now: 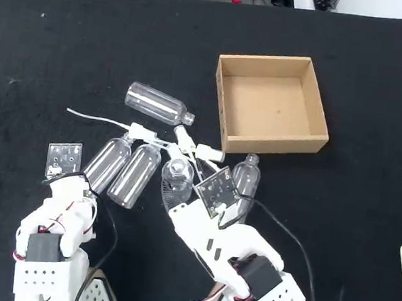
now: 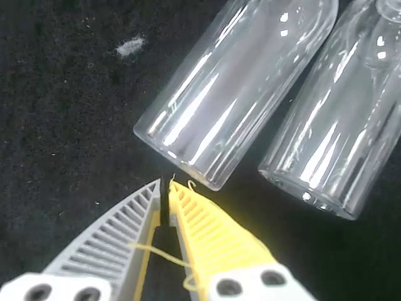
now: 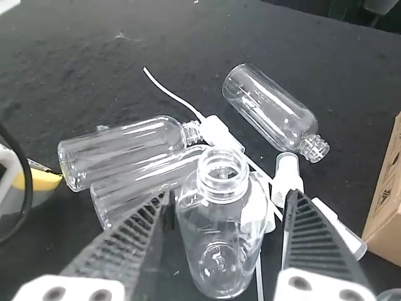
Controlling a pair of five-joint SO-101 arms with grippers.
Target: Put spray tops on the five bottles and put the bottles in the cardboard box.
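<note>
My right gripper (image 3: 227, 195) is partly open, with one finger on each side of the standing bottle (image 3: 219, 244). This bottle is upright with its open mouth on top. I cannot tell if my fingers touch it.

My left gripper (image 2: 166, 188) is closed, with its two fingers pressed together and nothing between them. Its tip is just beside the flat bottom of the near lying bottle (image 2: 232, 94). The second lying bottle (image 2: 338, 125) lies right next to that one, on the side toward my right gripper. Both lie flat with their necks pointing away from me. They are between my two grippers.

Four white spray tops lie on the black table (image 1: 54, 51), just ahead of my right gripper. The spray top with the long tube (image 3: 216, 132) lies at the neck of the near lying bottle, and its thin tube runs off to my left. The short spray top (image 3: 288, 175) is just past the standing bottle. The third spray top (image 1: 210, 153) is ahead and a little to the right.

Past the spray tops, the far bottle (image 3: 269, 110) lies on its side, farther ahead of my right gripper.

The fifth bottle (image 1: 246, 180) is close on the right side of my right gripper.

The cardboard box (image 1: 273, 142) sits open ahead of my right gripper and to the right, near the third spray top. All five bottles are on the table outside the box.
</note>
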